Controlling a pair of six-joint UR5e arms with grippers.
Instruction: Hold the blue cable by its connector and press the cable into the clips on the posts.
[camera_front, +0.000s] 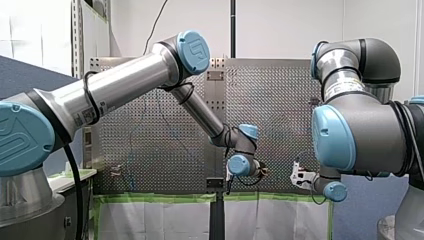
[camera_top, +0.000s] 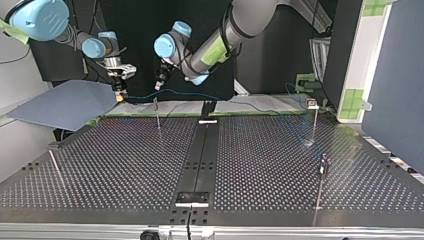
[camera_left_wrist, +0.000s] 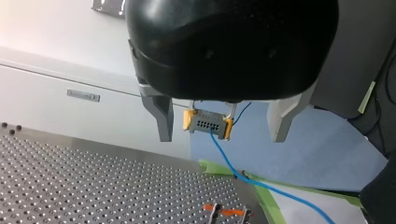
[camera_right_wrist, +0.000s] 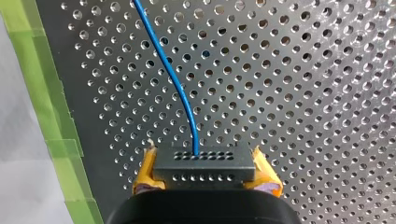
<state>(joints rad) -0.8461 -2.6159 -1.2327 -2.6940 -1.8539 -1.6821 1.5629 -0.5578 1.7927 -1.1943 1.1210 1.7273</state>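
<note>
**Held at the connector (camera_right_wrist: 204, 163)**

The right gripper (camera_right_wrist: 205, 170) clamps the dark connector, dotted with small holes, between yellow pads (camera_right_wrist: 144, 175); the thin blue cable (camera_right_wrist: 173, 79) runs from it above the perforated table (camera_right_wrist: 303, 93), near its green tape (camera_right_wrist: 46, 107). The left gripper (camera_left_wrist: 222, 134) hovers near, metal fingers (camera_left_wrist: 161, 116) spread, empty

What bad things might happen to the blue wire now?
The right hand grips only the plug, so a hard tug might strain the thin blue wire where it goes in. The left hand is open and close to the right hand, so the two might bump. The nearest post is very thin, so the wire might slip past its clip.
</note>
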